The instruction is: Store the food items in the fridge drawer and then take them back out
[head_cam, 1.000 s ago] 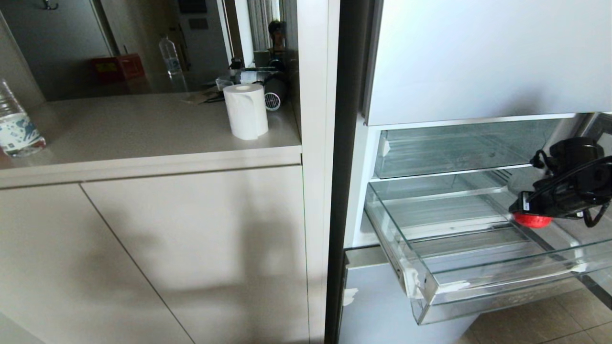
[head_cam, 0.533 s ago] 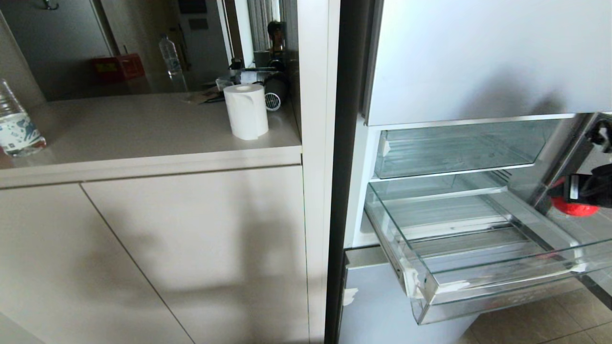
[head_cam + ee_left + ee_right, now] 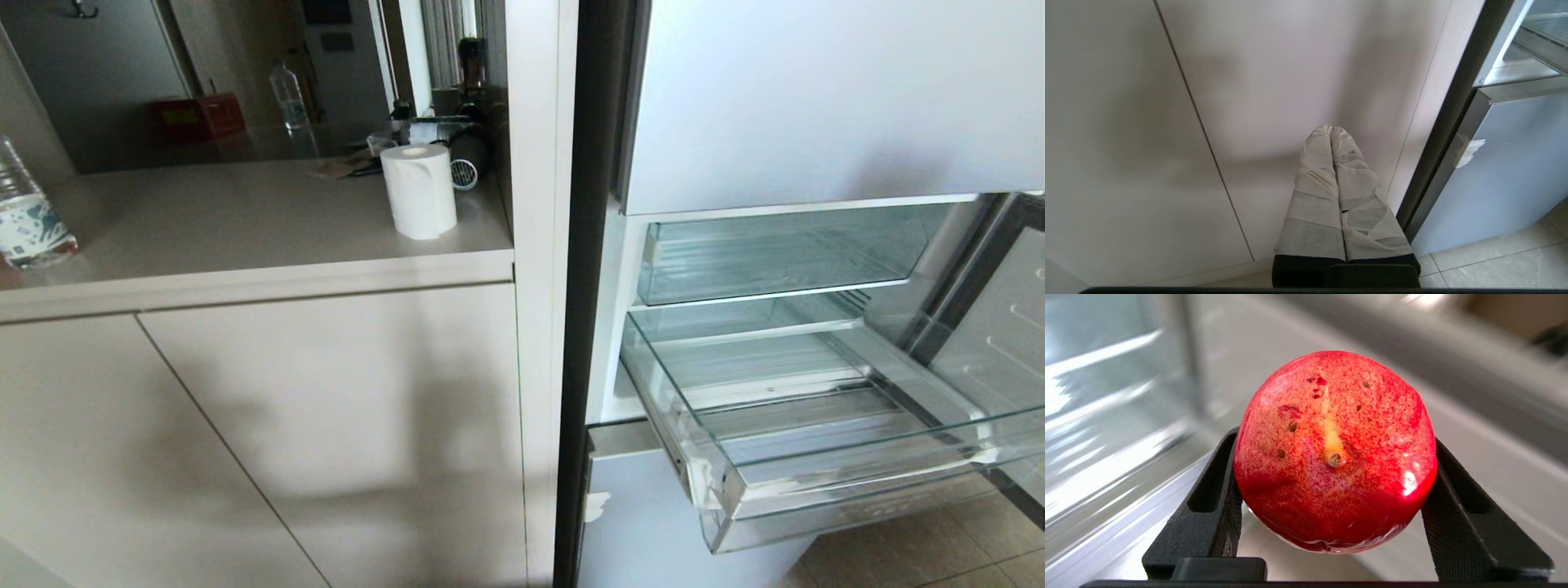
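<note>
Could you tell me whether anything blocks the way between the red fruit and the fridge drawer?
Nothing visible does. The right pincer grips the red fruit, and the fridge drawer stands pulled out, its top open, with no item visible inside.

The fruit (image 3: 1333, 453) has a glossy, wet-looking red skin, speckled with yellow and pitted with small brown spots. The right gripper's (image 3: 1333, 506) fingers (image 3: 1457, 522) are matt black plastic with finely textured pads. The left gripper (image 3: 1333, 132) is wrapped in pale, wrinkled tape. The drawer (image 3: 816, 457) is clear, shiny plastic with a ribbed floor. The fridge (image 3: 816, 98) panels are smooth and glossy. The counter (image 3: 245, 220) looks matt and faintly speckled; the roll (image 3: 420, 189) on it is soft white paper.
</note>
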